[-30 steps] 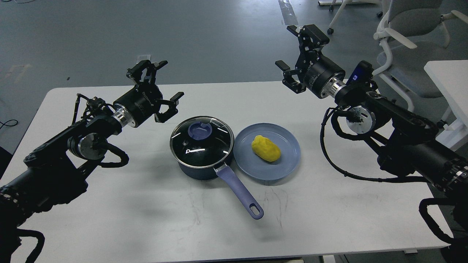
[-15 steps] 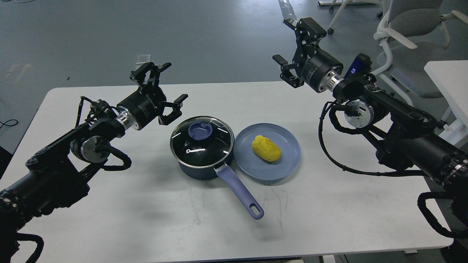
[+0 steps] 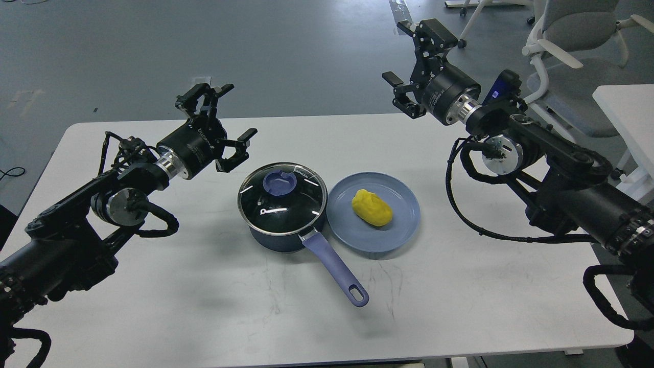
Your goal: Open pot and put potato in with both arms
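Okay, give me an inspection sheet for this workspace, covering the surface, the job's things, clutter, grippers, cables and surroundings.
Surface: white rectangular table, faint scuffs near the front.
Job's things: dark blue saucepan with glass lid on, lavender handle pointing toward the front edge; yellow potato lying on a round blue plate right beside the pan.
Clutter: nothing seen.
Grippers: left gripper open, empty, raised left of and behind the pan; right gripper open, empty, raised beyond the table's far edge.
Cables: black looms looped along both arms; a black lead on the floor at far left.
Surroundings: grey floor, white office chair, second white table at right.
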You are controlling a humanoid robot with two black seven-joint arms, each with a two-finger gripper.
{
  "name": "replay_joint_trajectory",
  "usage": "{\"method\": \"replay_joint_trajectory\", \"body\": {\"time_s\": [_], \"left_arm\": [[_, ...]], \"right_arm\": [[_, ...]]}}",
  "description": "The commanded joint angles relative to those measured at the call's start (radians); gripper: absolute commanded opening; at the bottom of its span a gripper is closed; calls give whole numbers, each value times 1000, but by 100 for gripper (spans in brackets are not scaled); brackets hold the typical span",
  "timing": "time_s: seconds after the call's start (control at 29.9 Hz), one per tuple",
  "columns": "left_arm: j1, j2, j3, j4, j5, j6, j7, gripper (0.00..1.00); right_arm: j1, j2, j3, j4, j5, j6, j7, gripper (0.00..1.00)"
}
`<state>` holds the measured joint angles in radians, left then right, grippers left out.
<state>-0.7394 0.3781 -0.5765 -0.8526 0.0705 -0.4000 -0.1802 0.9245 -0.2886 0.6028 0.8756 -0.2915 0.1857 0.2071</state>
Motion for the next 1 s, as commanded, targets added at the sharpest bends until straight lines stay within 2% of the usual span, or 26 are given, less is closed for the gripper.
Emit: {"method": "replay_joint_trajectory", "body": {"time_s": [0.0,0.5,0.77,0.94,0.97], "left_arm": [[0,1,-11,-2,0,-11,1,98],[-6,35,-3,-6,5,-11,-2,98],[-8,42,-13,-51,5,4,-4,98],[-12,53,-14,-55,38,61,-10,98],[-17,59,-16,-65,79,88,-30,98]], "right_arm": [[-1,2,0,0,0,-3,0,100],[0,2,-5,2,0,-6,0,100],[-1,2,-3,3,0,-6,0,100],[-1,-3,-3,5,2,-6,2,100],[-1,-3,-3,6,2,-6,2,100]]}}
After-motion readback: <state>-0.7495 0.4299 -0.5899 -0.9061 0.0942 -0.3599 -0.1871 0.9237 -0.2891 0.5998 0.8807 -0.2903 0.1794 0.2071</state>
